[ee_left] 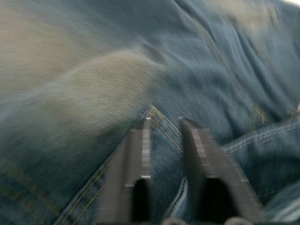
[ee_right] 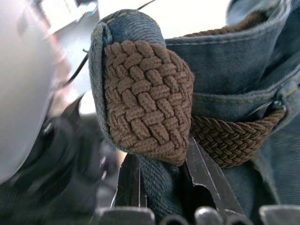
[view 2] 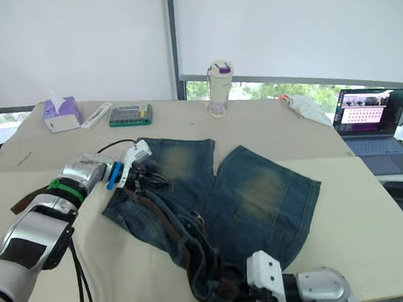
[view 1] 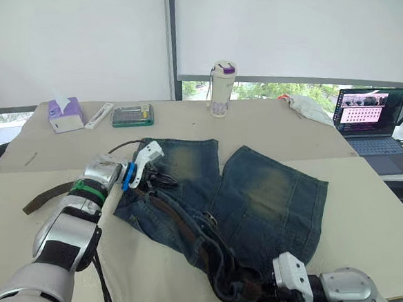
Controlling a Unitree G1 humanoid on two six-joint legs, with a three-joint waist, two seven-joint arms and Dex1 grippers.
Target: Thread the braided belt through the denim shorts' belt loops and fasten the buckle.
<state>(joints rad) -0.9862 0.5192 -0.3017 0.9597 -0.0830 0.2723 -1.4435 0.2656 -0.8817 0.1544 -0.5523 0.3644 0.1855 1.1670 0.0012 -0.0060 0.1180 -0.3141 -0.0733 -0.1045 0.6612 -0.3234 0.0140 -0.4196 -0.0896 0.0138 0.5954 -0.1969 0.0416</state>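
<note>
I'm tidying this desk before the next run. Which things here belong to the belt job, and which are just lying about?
Job: shorts, belt, left gripper on the denim, right gripper shut on shorts and belt.

Lying about: tissue box, green case of tool bits, bottle, laptop, white cloth.

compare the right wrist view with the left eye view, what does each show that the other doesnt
Right wrist view alone: the braided belt's weave up close, folded with denim between the right fingers.

Left eye view alone: the whole denim shorts spread on the table, left gripper at the waistband, tissue box, bottle, laptop.

Both: brown belt running along the blue waistband.
</note>
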